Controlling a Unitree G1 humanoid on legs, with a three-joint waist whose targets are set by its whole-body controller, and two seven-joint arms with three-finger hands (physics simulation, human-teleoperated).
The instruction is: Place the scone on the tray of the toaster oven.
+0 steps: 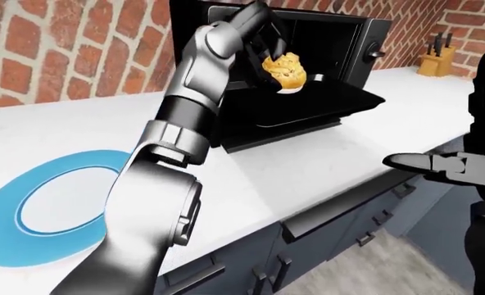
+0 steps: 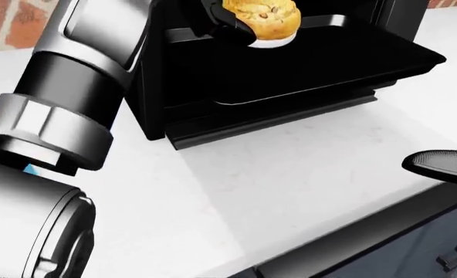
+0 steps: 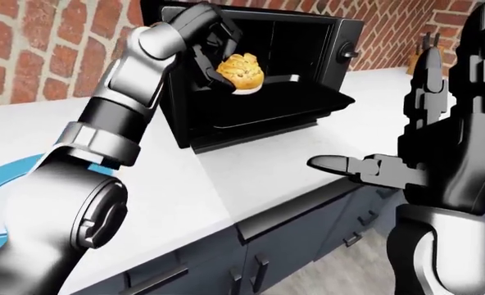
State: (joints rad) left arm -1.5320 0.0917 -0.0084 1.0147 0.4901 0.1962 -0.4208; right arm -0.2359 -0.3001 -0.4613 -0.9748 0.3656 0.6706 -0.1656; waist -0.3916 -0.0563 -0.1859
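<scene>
A golden scone with dark chips is held in my left hand, whose black fingers close round it at the mouth of the black toaster oven. The oven door lies open and flat. The scone hangs just above the oven's tray, near its left end; it also shows in the head view. My right hand is open and empty, held out over the counter's near edge at the right.
A blue-rimmed white plate lies on the white counter at the left. A knife block stands at the far right by the brick wall. Dark blue cabinet drawers run below the counter.
</scene>
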